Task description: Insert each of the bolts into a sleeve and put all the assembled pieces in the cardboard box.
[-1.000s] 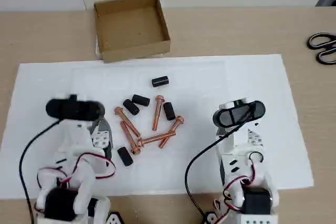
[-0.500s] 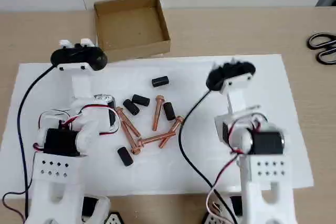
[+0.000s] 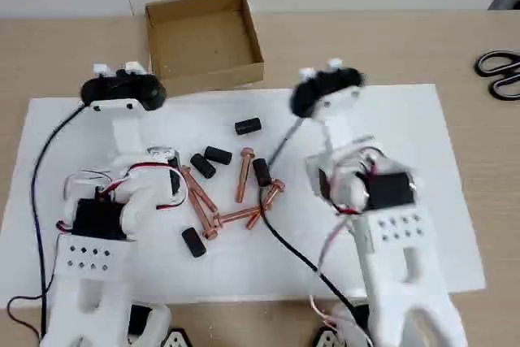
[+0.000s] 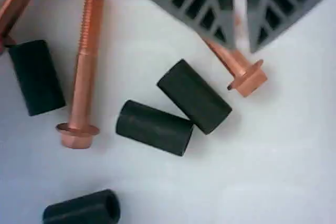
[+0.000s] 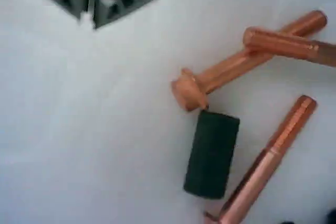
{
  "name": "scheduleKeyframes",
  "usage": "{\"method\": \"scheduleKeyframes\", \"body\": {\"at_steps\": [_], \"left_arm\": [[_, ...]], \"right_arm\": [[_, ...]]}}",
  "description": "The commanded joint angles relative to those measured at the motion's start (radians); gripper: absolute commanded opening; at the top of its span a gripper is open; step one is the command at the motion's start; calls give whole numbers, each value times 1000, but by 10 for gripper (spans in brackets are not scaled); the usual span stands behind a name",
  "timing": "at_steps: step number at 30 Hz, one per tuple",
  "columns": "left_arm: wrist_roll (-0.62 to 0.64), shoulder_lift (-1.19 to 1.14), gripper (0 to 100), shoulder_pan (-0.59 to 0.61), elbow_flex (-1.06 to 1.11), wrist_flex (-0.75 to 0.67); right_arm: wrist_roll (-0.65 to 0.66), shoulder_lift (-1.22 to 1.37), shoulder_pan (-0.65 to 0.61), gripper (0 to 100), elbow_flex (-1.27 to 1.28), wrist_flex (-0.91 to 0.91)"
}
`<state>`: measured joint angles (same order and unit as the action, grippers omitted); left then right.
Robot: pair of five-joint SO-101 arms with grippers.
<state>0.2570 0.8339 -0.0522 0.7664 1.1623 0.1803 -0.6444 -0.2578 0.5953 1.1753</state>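
Several copper bolts (image 3: 244,175) and black sleeves (image 3: 218,154) lie loose on the white sheet (image 3: 97,127) between the two arms. The cardboard box (image 3: 207,79) stands open at the back. In the left wrist view my left gripper (image 4: 239,40) hangs shut just above a bolt (image 4: 239,69), beside two sleeves (image 4: 194,96) that lie side by side. In the right wrist view my right gripper (image 5: 89,17) is shut over bare sheet, a short way from a sleeve (image 5: 211,154) and a bolt head (image 5: 189,90). Neither holds anything.
Scissors (image 3: 500,73) lie on the wooden table at the far right. One sleeve (image 3: 248,127) sits apart toward the box, another (image 3: 193,242) near the front. Bare sheet stretches to the right of the right arm (image 3: 382,201).
Both arms have unfolded from low at the front edge and stretched out over the sheet. The right arm has then swung left toward the bolt pile. The parts have not moved.
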Motion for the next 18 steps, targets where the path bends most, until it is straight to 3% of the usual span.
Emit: {"method": "scheduleKeyframes", "body": {"at_steps": [1, 4, 14, 18], "left_arm": [[23, 2, 6, 5, 88, -157], [91, 2, 6, 5, 139, -270], [146, -5, 6, 12, 162, -204], [265, -5, 6, 115, 262, -376]], "right_arm": [[46, 185, -62, 9, -157, -16], [46, 381, -65, 9, -324, 5], [97, 920, -81, 153, -844, 102], [152, 1075, -124, 151, -1039, 205]]}}
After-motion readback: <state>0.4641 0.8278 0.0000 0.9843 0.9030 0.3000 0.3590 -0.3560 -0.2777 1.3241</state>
